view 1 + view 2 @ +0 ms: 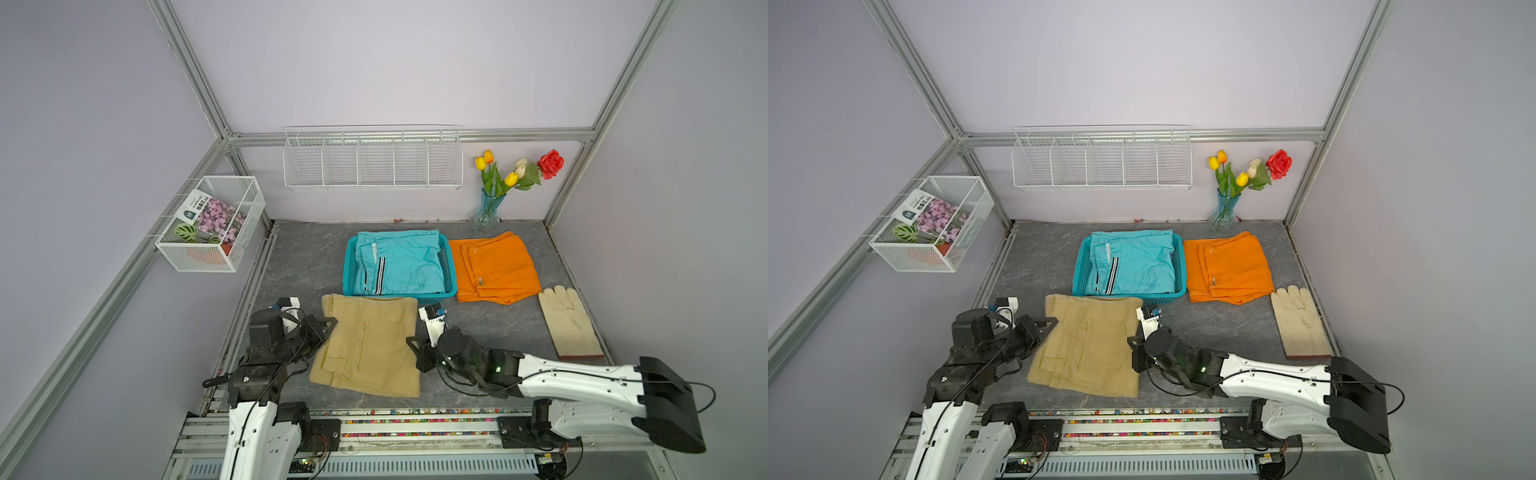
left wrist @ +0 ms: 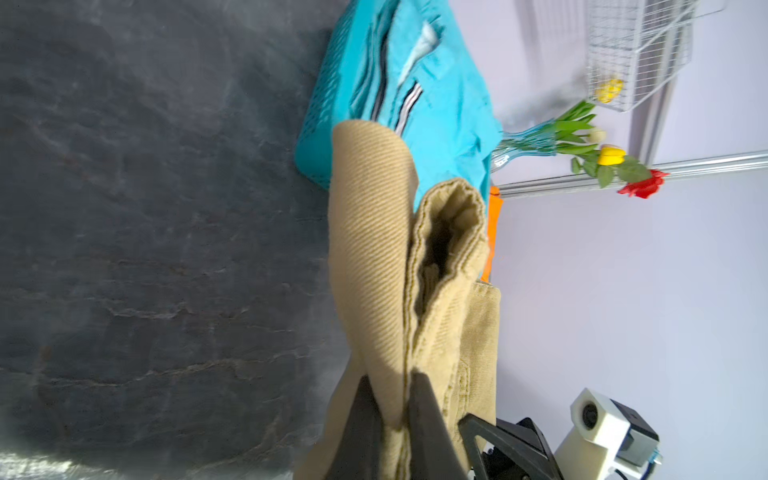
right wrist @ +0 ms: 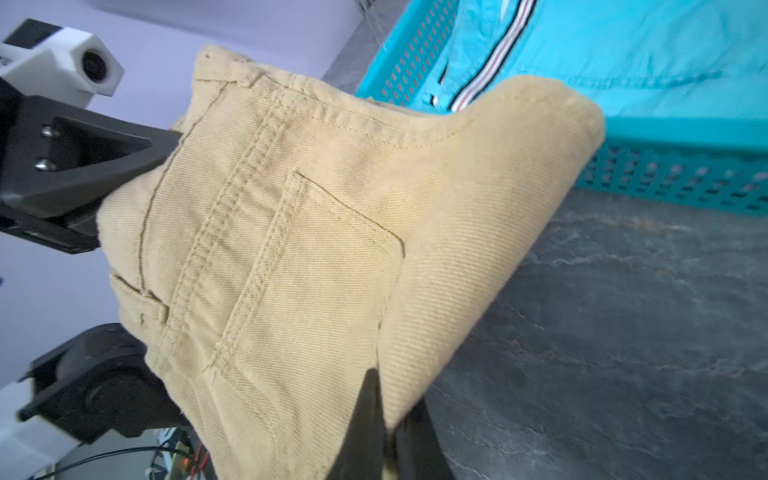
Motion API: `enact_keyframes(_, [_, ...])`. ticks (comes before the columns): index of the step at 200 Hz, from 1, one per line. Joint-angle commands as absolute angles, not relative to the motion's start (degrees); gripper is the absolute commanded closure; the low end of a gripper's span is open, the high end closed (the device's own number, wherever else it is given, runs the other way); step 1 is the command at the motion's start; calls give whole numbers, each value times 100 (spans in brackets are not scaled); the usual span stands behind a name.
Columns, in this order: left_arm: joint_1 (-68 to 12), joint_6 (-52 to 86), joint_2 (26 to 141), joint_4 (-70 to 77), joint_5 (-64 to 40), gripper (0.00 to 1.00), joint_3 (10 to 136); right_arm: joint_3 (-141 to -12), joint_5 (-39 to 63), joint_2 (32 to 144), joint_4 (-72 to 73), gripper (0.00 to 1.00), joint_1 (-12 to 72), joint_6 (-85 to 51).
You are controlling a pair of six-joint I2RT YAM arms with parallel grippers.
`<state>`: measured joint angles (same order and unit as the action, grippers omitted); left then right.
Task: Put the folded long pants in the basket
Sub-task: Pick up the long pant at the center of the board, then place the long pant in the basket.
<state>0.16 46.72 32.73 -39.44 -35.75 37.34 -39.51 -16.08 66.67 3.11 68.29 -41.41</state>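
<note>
Both grippers pinch the tan pants [image 1: 368, 345]: the left gripper [image 1: 328, 328] is clamped tight on their left side and the right gripper [image 1: 415, 347] is clamped tight on their right side, and the cloth curls up at both ends. The tan pants are held up in the air over the front part of the grey table [image 1: 291, 266], in front of the teal basket [image 1: 351, 266]. The turquoise pants [image 1: 407, 262] lie in the basket, and the orange pants [image 1: 494, 266] lie just beside it, toward the back right corner.

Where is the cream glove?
In both top views the cream glove lies flat on the grey table, far on the robot's right, just nearer the robot than the orange pants.
</note>
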Motion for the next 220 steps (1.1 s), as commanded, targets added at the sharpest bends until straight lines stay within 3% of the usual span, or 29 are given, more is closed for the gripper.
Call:
enact_keyframes(1, [0, 4868, 3552, -3715, -3785, 100, 4029, -4440, -2137, 6176, -366, 100, 6833, -3595])
enact_keyframes(18, [-8, 5148, 3981, -3247, -3795, 100, 4086, -4772, -2168, 5979, -780, 100, 6599, -3396])
enact_keyframes(70, [-557, 5312, 5482, -2416, -3190, 100, 5172, -5509, -413, 6178, -1001, 100, 4771, -3323])
enact_keyframes(135, [-954, 5295, 8525, -1992, -2996, 100, 7256, -7006, 1250, 8139, -894, 100, 2807, -3384])
enact_keyframes(178, [-976, 5140, 10137, -2125, -2880, 100, 8607, -8020, 1861, 9667, -734, 100, 2106, -3395])
enact_keyframes(220, [-984, 5199, 11040, -2045, -2749, 100, 8955, -8524, 2450, 10902, -633, 100, 1787, -3336])
